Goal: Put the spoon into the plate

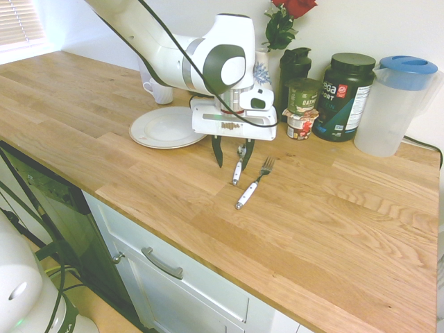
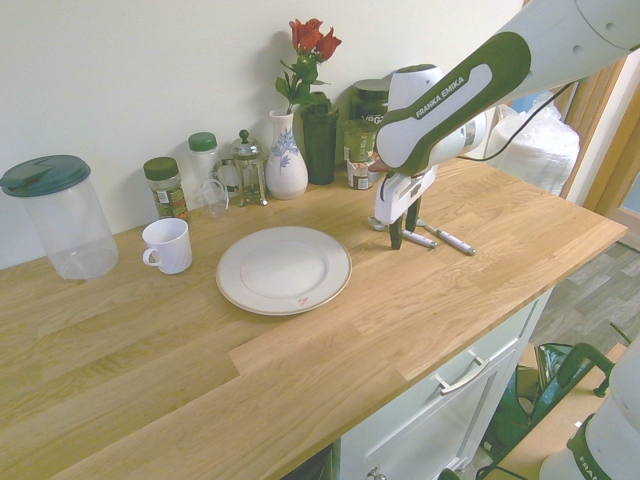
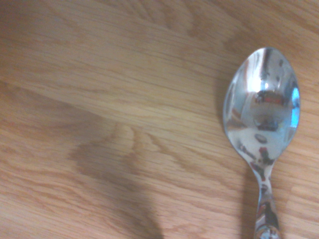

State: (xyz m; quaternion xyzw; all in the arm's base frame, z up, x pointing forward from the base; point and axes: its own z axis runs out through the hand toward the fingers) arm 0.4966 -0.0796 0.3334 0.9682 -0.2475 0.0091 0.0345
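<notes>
A long wooden counter (image 1: 326,229) fills most of both exterior views. The white arm (image 2: 470,75) enters from the upper right of the second exterior view and from the upper left of the first, its gripper (image 1: 231,154) pointing straight down just above the wood at the centre of the frame. The 2 dark fingers (image 1: 218,150) stand apart with the spoon between them.

The round white plate (image 2: 284,268) lies at the centre of the second exterior view, bare, with a white mug (image 2: 167,245) to its left. In the first exterior view the plate (image 1: 161,127) sits left of the gripper, partly behind it.

The spoon (image 1: 238,166) lies flat on the counter right below the gripper, its white handle pointing toward the lower edge of the frame, well apart from the plate. A fork (image 1: 252,185) lies just to its right. In the wrist view the spoon's shiny bowl (image 3: 261,107) fills the right side.
</notes>
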